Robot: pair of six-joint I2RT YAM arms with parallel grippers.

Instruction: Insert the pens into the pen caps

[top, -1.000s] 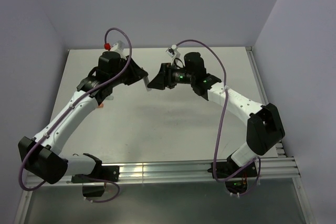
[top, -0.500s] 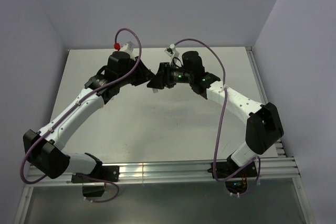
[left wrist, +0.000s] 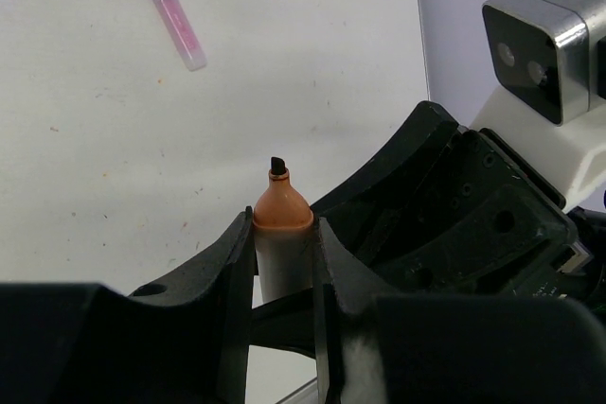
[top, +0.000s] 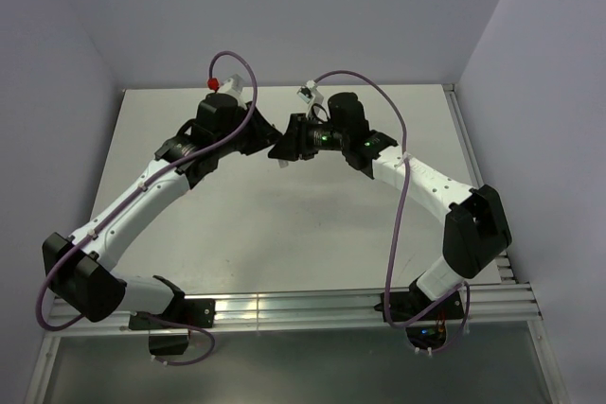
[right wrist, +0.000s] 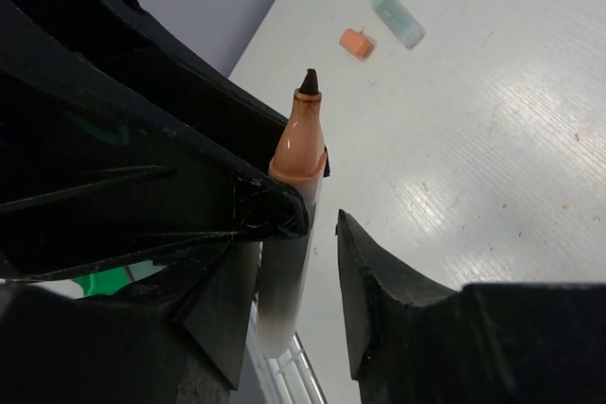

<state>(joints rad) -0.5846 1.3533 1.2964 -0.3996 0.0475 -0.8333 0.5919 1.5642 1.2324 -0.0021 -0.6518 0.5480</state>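
Clamping the orange-tipped pen [left wrist: 281, 207], tip bared for capping, the left claw [left wrist: 282, 228] presents it; right claw [right wrist: 289, 267] straddles the pen, one finger clear of it.

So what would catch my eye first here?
At the far middle of the table, the left gripper clamps an orange-tipped pen, its tip bare, while the right gripper stands open around its barrel. Loose on the table lie a pink pen, a green pen and an orange cap.
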